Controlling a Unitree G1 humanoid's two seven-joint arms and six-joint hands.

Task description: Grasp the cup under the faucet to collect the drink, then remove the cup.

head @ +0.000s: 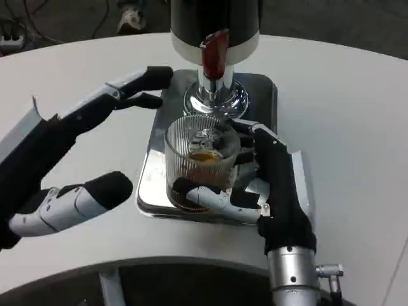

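Right hand (pixel 271 185) gripping ribbed cup (pixel 201 159) above tray (pixel 150 185) under faucet (pixel 213 64); left hand (pixel 95 146) spread, holding nothing. Risks spilling drink if tilted or lifted into spout.

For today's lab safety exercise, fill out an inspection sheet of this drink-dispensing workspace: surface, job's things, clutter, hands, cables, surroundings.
Surface: white table, round-edged, bare around the tray.
Job's things: ribbed clear cup is held above the shiny metal tray under the faucet with its red lever; brownish drink shows in the cup.
Clutter: nothing seen.
Hands: right hand grips the cup, fingers wrapped round its right side; left hand holds nothing, fingers apart, one reaching toward the faucet base.
Cables: dark cables and a power strip on the floor, top left.
Surroundings: dark floor beyond the table.
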